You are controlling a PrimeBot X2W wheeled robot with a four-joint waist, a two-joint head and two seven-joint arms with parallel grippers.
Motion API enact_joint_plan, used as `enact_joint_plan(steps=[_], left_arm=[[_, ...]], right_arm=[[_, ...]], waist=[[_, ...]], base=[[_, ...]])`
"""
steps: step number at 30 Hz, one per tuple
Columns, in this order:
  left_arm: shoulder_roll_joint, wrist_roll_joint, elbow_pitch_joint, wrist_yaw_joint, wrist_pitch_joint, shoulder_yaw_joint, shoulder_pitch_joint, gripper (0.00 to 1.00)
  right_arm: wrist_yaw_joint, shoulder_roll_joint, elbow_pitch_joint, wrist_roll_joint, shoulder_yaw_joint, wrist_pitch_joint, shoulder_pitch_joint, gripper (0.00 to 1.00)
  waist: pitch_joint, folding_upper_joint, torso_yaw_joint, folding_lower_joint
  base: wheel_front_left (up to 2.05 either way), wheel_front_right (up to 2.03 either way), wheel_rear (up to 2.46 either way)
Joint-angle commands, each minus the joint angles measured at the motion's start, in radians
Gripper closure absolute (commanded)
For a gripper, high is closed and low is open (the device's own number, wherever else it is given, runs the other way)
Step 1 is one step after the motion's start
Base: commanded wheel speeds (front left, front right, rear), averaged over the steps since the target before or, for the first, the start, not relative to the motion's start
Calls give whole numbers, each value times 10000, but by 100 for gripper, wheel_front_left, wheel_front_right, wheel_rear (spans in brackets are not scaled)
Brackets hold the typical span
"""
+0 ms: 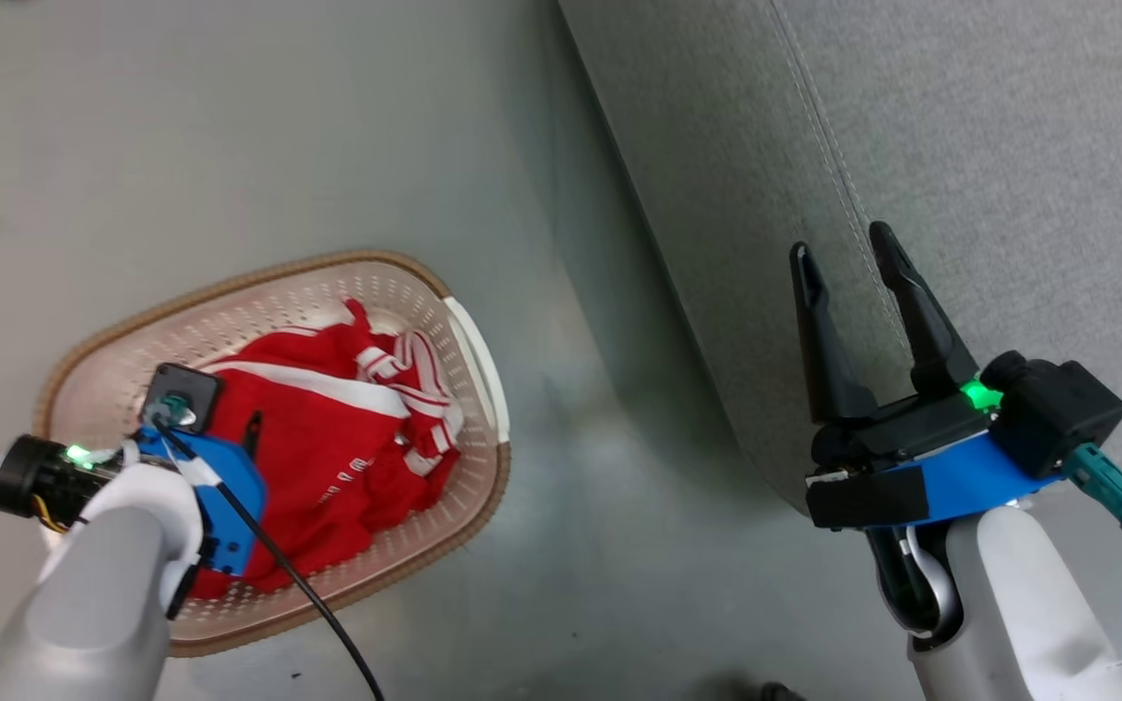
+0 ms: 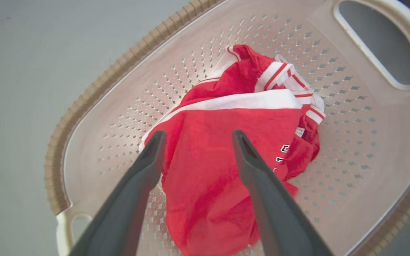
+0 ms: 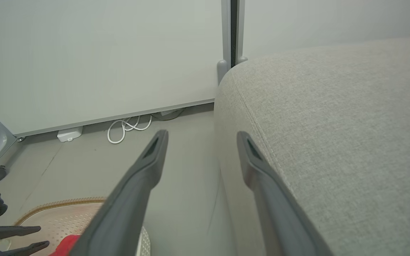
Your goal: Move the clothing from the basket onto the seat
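Grey floor holds the basket, clothing all inside; seat bare. Left end effector hovers wide above the clothing; right end effector wide, empty.

Beneath the left gripper the clothing runs off the bottom edge between the fingers. The lettering just right of them is folded under, too partial to read. In the head view that arm's wrist covers most of its fingers, part of the clothing and the basket's near rim. Beside the right gripper, the sofa is cut off right and below.
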Motion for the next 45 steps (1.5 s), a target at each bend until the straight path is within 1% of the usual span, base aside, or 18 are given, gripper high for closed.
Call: enact_joint_plan(steps=[1,6,8,13,16,21,26,28,29,30,31,32,33,39,45], left_arm=[[225,0,49,-10,78,-59,-298,0],[685,-45,126,-10,282,-101,-650,0],[827,-34,148,58,403,-91,-774,0],[1134,145,89,413,714,-141,-1056,0],[1290,177,71,697,962,-104,-1157,0],[1441,66,72,1127,1645,6,-1253,0],[1479,-123,-23,1132,2170,60,-1142,0],[1581,-216,1,1052,2338,97,-1115,0],[1621,-259,52,1036,2384,101,-1129,8],[1631,-269,93,989,2413,96,-1155,39],[1631,-295,128,964,2418,87,-1180,55],[1680,-345,216,927,2421,67,-1220,82],[1690,-363,257,884,2427,58,-1244,100],[1708,-469,607,689,2202,2,-1364,100],[1630,-578,1115,493,1719,-79,-1543,100]], right_arm=[[2,4,-82,161,133,-35,-257,0],[1,3,-233,505,401,-35,-427,0],[1,4,-286,646,490,-35,-474,0],[1,1,-389,919,652,-35,-633,0],[1,1,-409,1083,778,-35,-658,0],[1,1,-441,1323,927,-35,-743,0],[1,1,-446,1415,1012,-35,-768,0],[1,1,-463,1455,1062,-35,-793,0],[1,1,-468,1474,1082,-35,-824,0],[1,1,-473,1509,1090,-35,-849,0],[1,1,-474,1539,1092,-35,-850,0],[1,1,-464,1546,1083,-35,-839,0],[1,1,-462,1539,1076,-35,-841,0],[1,1,-431,1546,1033,-34,-935,0],[1,1,-396,1488,1019,-34,-999,0]], waist=[[746,0,-601,-2],[1381,0,-905,-2],[1611,0,-986,-2],[2093,0,-1164,-2],[2307,0,-1249,-2],[2540,0,-1357,-2],[2629,0,-1426,-2],[2686,0,-1485,-2],[2717,0,-1519,-2],[2738,0,-1543,-2],[2752,0,-1557,-2],[2781,0,-1576,-2],[2792,0,-1580,-2],[2845,0,-1558,-2],[2803,0,-1485,-2]], base=[[0,0,0],[0,0,0],[0,0,0],[0,0,0],[0,0,0],[0,0,0],[0,0,0],[0,0,0],[0,0,0],[0,0,0],[0,0,0],[0,0,0],[0,0,0],[0,0,0],[0,0,0]])
